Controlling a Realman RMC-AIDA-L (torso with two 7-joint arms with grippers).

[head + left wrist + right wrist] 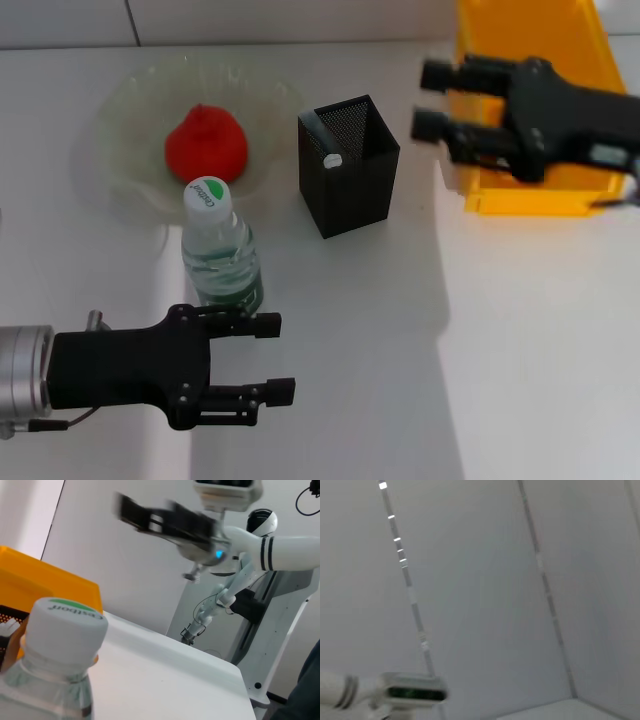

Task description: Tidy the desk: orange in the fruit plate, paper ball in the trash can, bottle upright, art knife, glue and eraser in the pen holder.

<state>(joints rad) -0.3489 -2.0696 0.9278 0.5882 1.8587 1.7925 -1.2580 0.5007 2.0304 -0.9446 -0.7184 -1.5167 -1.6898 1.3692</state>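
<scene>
Head view: the white matte desk carried everything described here.
Left gripper: black, angular, fingers spread apart and holding nothing, pointing toward the robot's right.
Clear plastic bottle with white cap: stood upright, long axis vertical, cap up, just beyond the left gripper's upper finger, apparently not touching.
Red-orange round fruit: lay in the shallow translucent glass plate, beyond the bottle.
Black square mesh pen holder: upright, open top, a small white item at its inner rim, between both grippers.
Right gripper: black, fingers parted, empty, raised before the yellow plastic bin.
</scene>
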